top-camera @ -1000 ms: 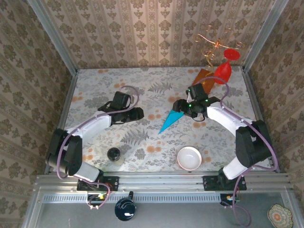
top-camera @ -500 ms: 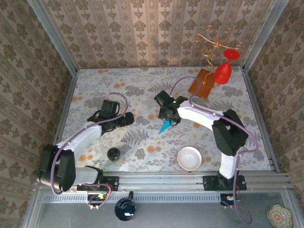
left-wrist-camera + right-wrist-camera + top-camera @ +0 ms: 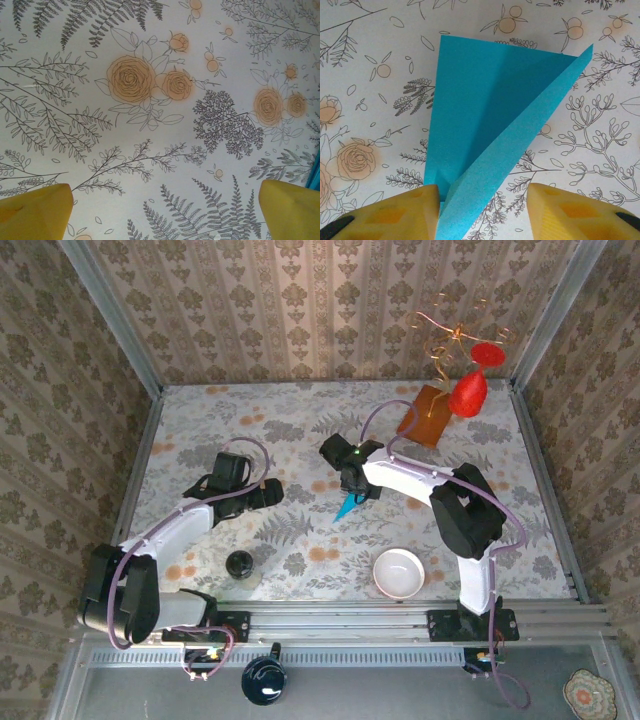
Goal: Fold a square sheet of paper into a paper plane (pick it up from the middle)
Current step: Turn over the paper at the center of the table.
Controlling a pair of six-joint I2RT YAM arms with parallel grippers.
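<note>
The teal-blue paper plane (image 3: 485, 115) lies on the floral tabletop as a pointed, creased dart with one flap raised. From above, just its tip (image 3: 346, 507) pokes out from under my right gripper (image 3: 352, 483). That right gripper (image 3: 482, 200) straddles the dart's narrow end. Its jaws are apart, the left finger (image 3: 395, 212) against the paper's edge and the right finger (image 3: 570, 210) off it. My left gripper (image 3: 272, 492) hovers to the left of the plane. It is open wide (image 3: 165, 200) over bare tabletop, and a teal sliver (image 3: 316, 172) shows at the frame's right edge.
A white bowl (image 3: 399, 573) sits near the front, right of centre. A small black jar (image 3: 239, 563) is at the front left. An orange-brown board (image 3: 426, 415) and a red glass-shaped ornament (image 3: 470, 388) stand at the back right. Patterned walls enclose the table.
My right arm has swung left over the plane, covering most of it, and its jaws have narrowed. My left gripper has drawn back to the left and opened wide.
</note>
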